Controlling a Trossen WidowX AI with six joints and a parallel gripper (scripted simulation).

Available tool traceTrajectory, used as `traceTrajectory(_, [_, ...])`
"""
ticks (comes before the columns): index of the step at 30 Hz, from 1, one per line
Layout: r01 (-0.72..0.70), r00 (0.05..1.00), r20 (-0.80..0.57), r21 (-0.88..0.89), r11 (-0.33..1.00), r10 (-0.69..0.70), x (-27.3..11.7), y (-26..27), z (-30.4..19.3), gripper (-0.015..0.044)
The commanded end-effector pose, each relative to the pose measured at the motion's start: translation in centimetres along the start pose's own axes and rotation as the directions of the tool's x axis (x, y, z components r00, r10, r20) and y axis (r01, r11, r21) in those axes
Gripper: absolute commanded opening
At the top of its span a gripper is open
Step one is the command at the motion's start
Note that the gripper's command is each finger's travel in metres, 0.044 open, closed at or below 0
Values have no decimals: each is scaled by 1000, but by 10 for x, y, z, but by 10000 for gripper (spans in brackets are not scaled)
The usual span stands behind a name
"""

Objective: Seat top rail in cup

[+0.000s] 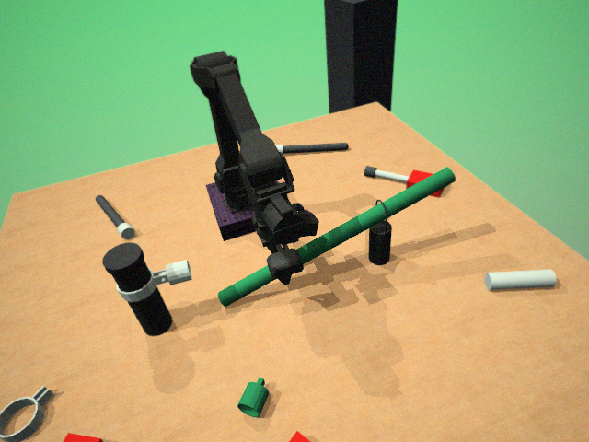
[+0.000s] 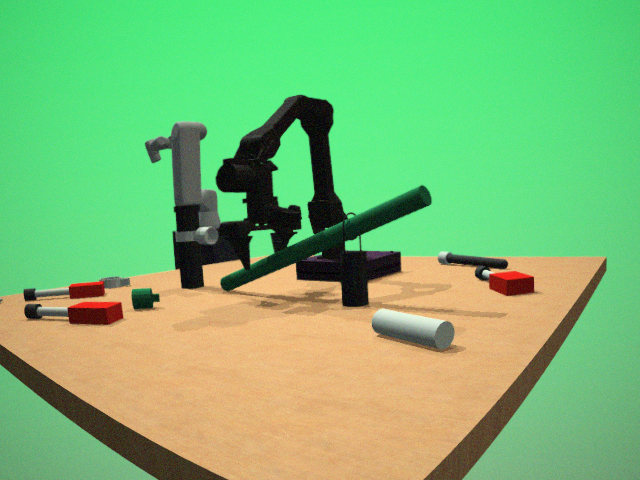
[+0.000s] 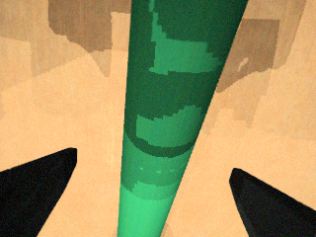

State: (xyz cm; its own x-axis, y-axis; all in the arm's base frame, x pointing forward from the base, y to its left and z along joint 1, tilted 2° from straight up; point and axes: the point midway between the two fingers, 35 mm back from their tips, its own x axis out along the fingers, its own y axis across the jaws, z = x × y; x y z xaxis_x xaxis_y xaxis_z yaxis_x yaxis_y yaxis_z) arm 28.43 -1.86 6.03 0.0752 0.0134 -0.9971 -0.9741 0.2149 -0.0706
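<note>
The green rail slants through the loop above the small black post. Its far end is raised. Its lower end is near the table, apart from and below the pale rail-end cup. The cup hangs on the brace band, up near the cap of the big black post. My gripper is open and empty, with its fingers on either side of the rail; in the wrist view gaps show on both sides.
A loose green cup lies in front, with a grey ring band at front left. A white cylinder lies right. A red-headed tool lies behind the raised rail end. Dark rods lie farther back.
</note>
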Motion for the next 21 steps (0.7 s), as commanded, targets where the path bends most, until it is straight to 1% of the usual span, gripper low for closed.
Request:
traceTrajectory(1, [-12,1000,-8,-4,1000,12,10,4,-1,440])
traceTrajectory(16, [-12,1000,-8,-4,1000,12,28,5,-2,440])
traceTrajectory(21, [-12,1000,-8,-4,1000,12,28,5,-2,309])
